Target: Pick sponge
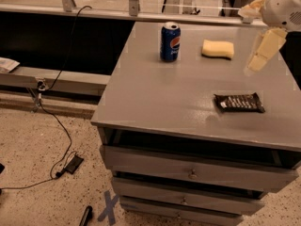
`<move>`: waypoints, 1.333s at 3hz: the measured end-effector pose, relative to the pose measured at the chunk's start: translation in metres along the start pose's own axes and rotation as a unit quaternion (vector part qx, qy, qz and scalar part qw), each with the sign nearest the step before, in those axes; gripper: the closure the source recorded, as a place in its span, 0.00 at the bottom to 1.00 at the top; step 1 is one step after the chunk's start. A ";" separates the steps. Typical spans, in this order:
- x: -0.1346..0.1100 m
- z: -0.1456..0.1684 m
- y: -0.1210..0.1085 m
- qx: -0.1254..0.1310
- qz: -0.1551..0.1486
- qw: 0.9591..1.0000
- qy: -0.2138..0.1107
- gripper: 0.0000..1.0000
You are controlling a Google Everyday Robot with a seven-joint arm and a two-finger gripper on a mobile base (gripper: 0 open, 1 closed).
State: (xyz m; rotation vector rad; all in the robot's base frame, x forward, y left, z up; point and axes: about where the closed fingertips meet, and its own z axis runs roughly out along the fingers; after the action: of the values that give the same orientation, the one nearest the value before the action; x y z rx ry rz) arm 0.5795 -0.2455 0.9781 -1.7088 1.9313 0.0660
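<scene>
The pale yellow sponge (217,49) lies flat on the far part of the grey cabinet top (160,98), to the right of the blue soda can. My gripper (246,40) hangs in the air at the top right, just right of the sponge and above the table, not touching it. Its cream fingers (265,47) are spread apart and hold nothing. One finger points down toward the table, the other sticks out to the left near the top edge.
A blue soda can (170,42) stands upright left of the sponge. A dark candy bar wrapper (239,102) lies flat near the front right. Drawers (190,173) sit below the top. A cable (56,121) and a blue tape cross (109,206) lie on the floor at left.
</scene>
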 end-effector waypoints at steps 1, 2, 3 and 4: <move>-0.007 0.015 -0.056 0.040 0.008 0.997 -0.060 0.00; -0.021 0.014 -0.098 0.088 0.027 0.992 -0.091 0.00; -0.024 0.015 -0.133 0.137 0.077 0.985 -0.076 0.00; -0.006 0.043 -0.152 0.145 0.163 0.975 -0.051 0.00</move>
State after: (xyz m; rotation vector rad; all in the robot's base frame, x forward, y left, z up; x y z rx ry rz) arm 0.7363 -0.2524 0.9929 -1.1707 2.0139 -0.0076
